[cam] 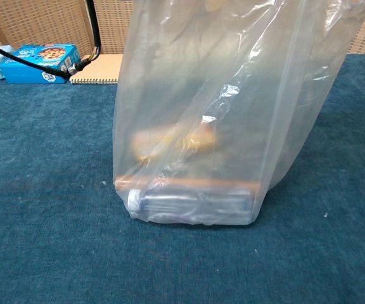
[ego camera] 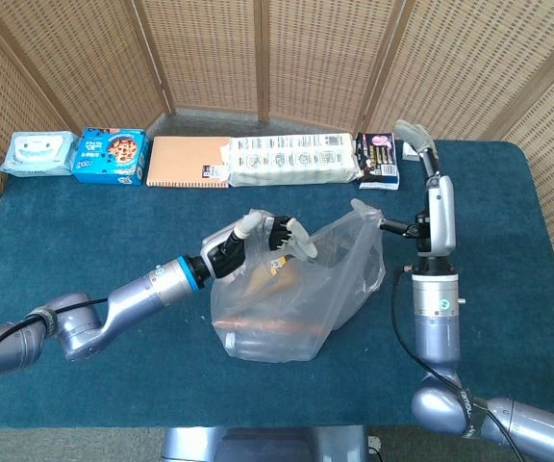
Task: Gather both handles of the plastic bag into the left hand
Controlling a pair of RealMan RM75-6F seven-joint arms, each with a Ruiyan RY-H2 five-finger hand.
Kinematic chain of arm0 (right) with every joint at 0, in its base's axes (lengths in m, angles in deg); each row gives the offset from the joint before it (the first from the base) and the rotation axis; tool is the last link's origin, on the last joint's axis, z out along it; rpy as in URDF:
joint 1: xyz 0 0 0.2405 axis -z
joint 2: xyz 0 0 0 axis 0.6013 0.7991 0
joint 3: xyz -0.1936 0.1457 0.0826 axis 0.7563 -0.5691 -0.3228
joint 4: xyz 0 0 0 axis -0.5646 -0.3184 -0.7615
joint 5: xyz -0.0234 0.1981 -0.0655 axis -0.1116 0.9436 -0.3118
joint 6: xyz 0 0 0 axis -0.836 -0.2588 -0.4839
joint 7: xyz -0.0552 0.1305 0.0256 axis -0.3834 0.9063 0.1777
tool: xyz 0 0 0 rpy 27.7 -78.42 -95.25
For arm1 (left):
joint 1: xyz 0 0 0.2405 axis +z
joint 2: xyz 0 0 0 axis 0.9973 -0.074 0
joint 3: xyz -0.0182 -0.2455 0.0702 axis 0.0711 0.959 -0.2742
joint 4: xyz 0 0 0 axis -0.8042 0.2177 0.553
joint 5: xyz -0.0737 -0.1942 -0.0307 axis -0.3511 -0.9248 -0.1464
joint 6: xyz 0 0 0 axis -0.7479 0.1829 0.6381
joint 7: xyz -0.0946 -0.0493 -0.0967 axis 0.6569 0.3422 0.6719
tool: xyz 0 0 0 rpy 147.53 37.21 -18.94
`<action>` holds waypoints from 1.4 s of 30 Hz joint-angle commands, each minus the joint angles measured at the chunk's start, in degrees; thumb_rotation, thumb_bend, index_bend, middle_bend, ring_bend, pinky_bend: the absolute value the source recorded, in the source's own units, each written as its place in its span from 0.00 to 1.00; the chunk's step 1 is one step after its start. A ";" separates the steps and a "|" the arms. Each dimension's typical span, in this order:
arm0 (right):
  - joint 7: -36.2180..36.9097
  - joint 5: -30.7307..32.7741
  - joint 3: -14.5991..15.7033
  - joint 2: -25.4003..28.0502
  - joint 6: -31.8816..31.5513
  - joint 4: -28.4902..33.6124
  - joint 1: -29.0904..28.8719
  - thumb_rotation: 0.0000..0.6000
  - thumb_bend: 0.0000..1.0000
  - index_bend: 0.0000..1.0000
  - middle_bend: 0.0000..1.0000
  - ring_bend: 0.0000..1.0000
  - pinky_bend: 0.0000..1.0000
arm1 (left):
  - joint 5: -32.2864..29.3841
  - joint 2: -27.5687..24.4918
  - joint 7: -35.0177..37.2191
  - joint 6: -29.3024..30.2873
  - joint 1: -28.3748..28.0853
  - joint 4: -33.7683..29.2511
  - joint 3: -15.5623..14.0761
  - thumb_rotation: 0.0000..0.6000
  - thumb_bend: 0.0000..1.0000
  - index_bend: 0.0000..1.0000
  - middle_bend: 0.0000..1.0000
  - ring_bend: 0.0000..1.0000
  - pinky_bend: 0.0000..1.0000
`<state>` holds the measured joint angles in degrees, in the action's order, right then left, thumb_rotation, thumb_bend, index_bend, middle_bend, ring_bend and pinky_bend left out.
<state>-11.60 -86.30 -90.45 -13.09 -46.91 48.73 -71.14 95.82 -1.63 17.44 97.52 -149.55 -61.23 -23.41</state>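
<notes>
The chest view cuts off the plastic bag's [cam: 227,107] top, hiding both hands.

Along the table's [ego camera: 85,289] far edge lie wipes [ego camera: 37,153], a cookie box [ego camera: 111,156], a notebook [ego camera: 188,162] and a long white packet [ego camera: 294,160].

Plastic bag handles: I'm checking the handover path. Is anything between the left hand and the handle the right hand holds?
Nothing visible blocks it. Only the open mouth of the plastic bag separates the left hand from the right hand.

The clear plastic bag [ego camera: 291,294] stands upright mid-worktop, holding dim items. One handle [ego camera: 258,223] is raised at its left top. The other handle [ego camera: 365,214] rises at right.
</notes>
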 commanded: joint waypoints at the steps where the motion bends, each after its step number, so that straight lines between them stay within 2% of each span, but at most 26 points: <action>1: -0.39 0.05 0.21 -0.22 0.09 0.02 -0.50 1.00 0.05 0.18 0.15 0.04 0.07 | -0.65 0.45 -0.47 -0.36 -0.38 0.15 0.31 0.00 0.10 0.38 0.40 0.32 0.25; 13: -1.45 0.09 0.29 -1.12 0.53 -0.11 -2.92 1.00 0.05 0.18 0.14 0.04 0.07 | -2.70 2.83 -2.81 -2.41 -2.09 0.64 1.43 0.00 0.10 0.38 0.35 0.26 0.21; 23: -1.83 0.58 0.18 -1.36 0.16 -0.50 -3.84 1.00 0.05 0.18 0.14 0.04 0.07 | -4.16 4.18 -5.39 -2.75 -2.46 0.93 2.51 0.00 0.10 0.37 0.30 0.20 0.14; 30: -1.64 0.47 0.49 -1.21 -0.09 0.02 -3.88 1.00 0.05 0.18 0.14 0.03 0.07 | -5.25 4.47 -6.89 -3.18 -2.20 0.76 3.00 0.00 0.10 0.32 0.24 0.14 0.11; 42: -2.14 1.06 0.58 -1.93 -0.28 -0.48 -4.89 1.00 0.05 0.17 0.13 0.03 0.07 | -5.64 5.59 -8.37 -4.52 -2.79 0.65 3.96 0.00 0.10 0.26 0.21 0.11 0.11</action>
<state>-13.70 -85.25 -89.90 -14.99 -47.16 48.24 -75.99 90.18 3.92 9.09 93.04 -152.31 -60.59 -19.48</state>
